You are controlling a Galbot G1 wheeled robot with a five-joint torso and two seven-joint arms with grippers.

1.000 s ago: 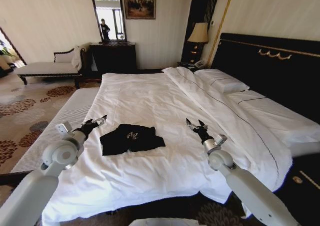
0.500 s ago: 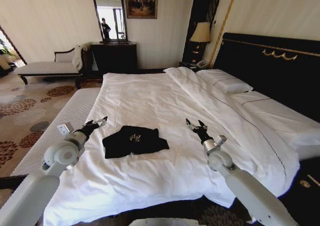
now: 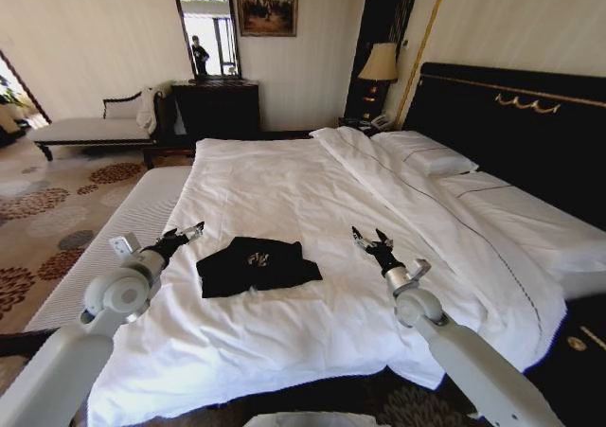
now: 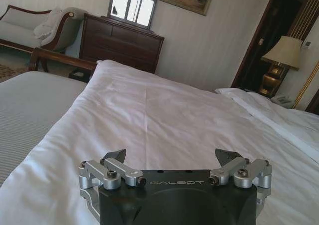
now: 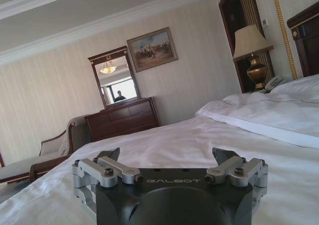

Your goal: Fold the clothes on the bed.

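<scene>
White bed (image 3: 284, 190), dark headboard (image 3: 511, 124); crumpled black T-shirt (image 3: 258, 264), lettering unreadable, between spread left end effector (image 3: 187, 232) and spread right end effector (image 3: 371, 239).

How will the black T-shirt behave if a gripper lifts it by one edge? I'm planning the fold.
The black T-shirt lies bunched and creased on the bed, so it is probably floppy and would sag from one grip. It looks thin, so likely light. Pushed, it may wrinkle the soft white duvet rather than slide cleanly.
</scene>
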